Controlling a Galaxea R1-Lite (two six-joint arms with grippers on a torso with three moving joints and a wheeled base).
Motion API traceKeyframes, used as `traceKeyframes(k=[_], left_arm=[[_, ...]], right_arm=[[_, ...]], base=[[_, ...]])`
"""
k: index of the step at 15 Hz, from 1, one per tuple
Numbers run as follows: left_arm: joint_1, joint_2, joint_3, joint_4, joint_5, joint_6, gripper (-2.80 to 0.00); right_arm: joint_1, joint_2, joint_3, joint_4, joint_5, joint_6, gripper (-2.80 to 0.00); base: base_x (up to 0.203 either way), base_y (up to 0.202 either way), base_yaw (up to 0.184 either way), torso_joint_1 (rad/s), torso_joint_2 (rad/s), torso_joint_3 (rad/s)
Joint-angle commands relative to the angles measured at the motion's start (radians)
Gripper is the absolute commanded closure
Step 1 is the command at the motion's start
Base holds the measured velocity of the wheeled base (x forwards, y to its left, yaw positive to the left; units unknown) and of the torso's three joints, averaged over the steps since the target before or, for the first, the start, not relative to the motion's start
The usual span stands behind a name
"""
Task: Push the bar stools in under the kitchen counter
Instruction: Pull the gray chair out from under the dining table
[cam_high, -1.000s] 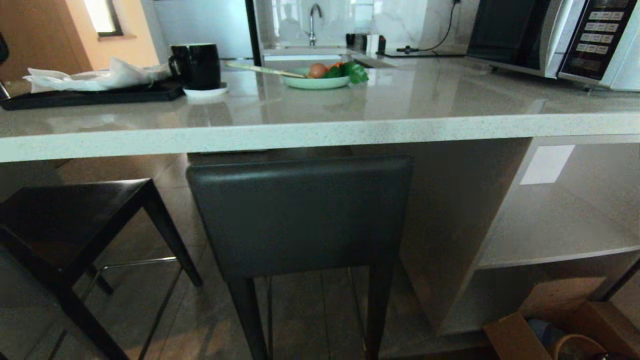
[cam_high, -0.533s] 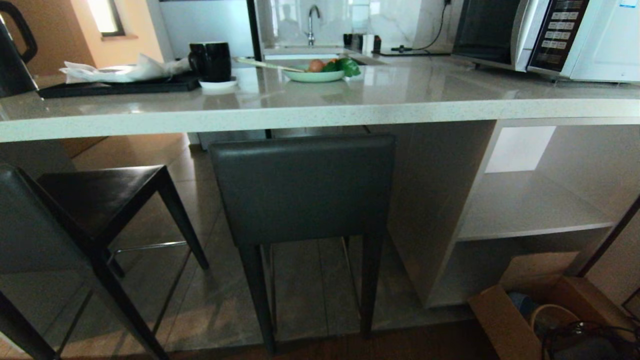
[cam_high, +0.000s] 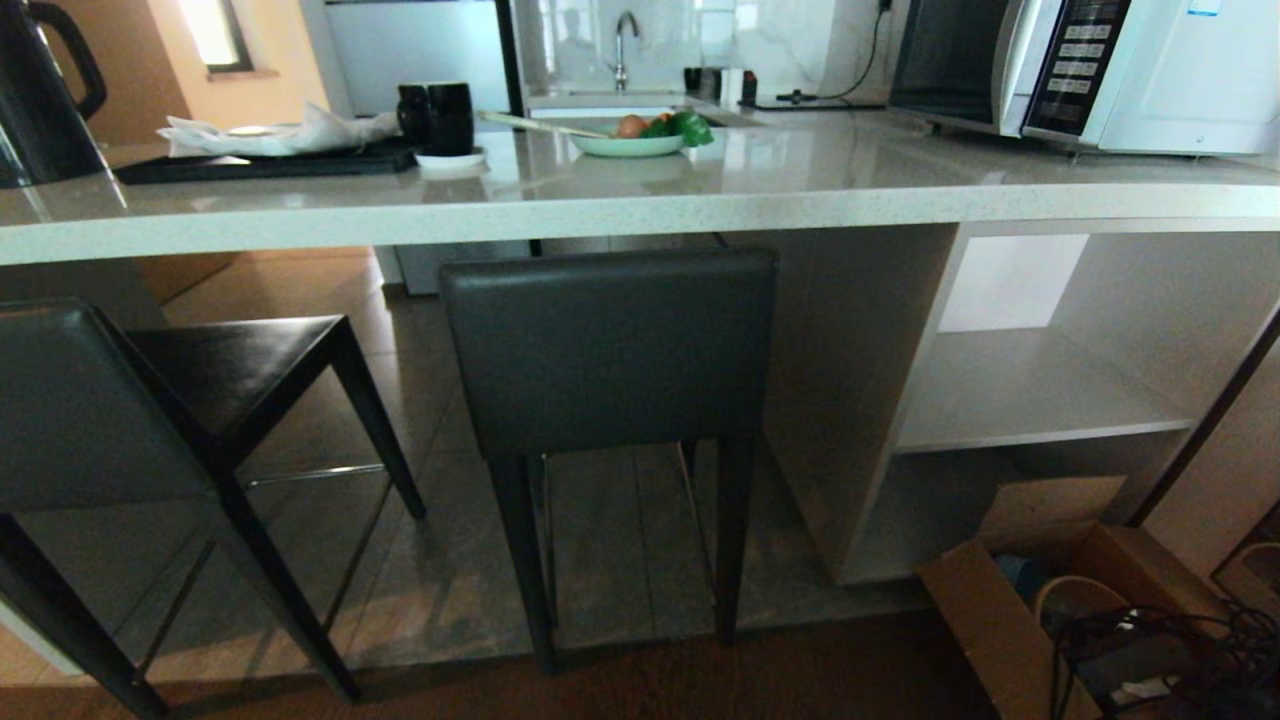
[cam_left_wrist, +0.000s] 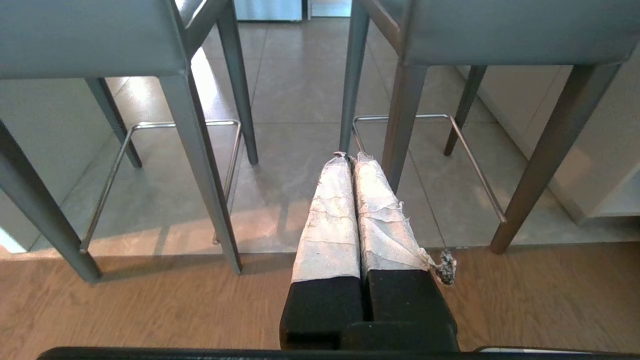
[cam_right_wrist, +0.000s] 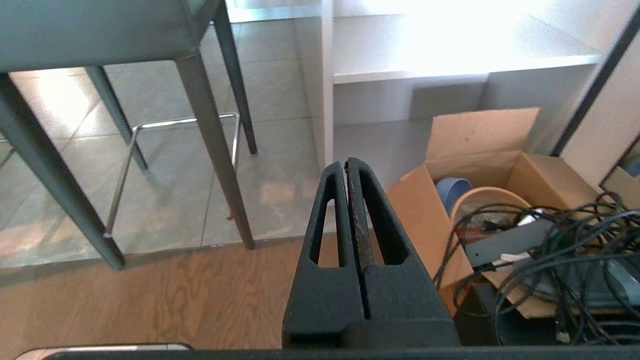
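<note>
**Both end effectors closed and empty; one stool tucked, one stool out**

Left stool: stood at the left of the head view, turned at an angle, its dark backrest nearest the camera and its seat only partly under the worktop edge. Near legs rested on the wood floor, far legs on the grey tile; the thin metal footrest was visible between them.

Centre stool: backrest square to the camera, its top just below the thick speckled edge of the worktop, seat hidden beneath it. It stood just beside the slab end leg on its right.

Left end effector: fingers wrapped in pale tape, pressed together with no gap, holding nothing. It hung above the wood floor, pointed toward the gap between the two stools, touching neither.

Right end effector: black fingers fully together, empty. It pointed toward the foot of the white shelf unit, with the centre stool's legs to one side and a cardboard box holding a tangle of cables to the other. No contact with anything.

On the worktop, left to right: a black kettle, a dark tray with crumpled white paper, a black mug, a green plate of vegetables, and a microwave.
</note>
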Motion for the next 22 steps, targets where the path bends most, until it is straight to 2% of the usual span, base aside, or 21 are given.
traceKeyframes(k=[1,7,22], left_arm=[[0.000,0.001,0.000,-0.001,0.000,0.000,0.00],[0.000,0.001,0.000,-0.001,0.000,0.000,0.00],[0.000,0.001,0.000,-0.001,0.000,0.000,0.00]], right_arm=[[0.000,0.000,0.001,0.000,0.000,0.000,0.00],[0.000,0.000,0.000,0.000,0.000,0.000,0.00],[0.000,0.000,0.000,0.000,0.000,0.000,0.00]], base=[[0.000,0.000,0.000,0.000,0.00,0.000],[0.000,0.034,0.001,0.000,0.00,0.001],[0.000,0.197,-0.002,0.002,0.00,0.002]])
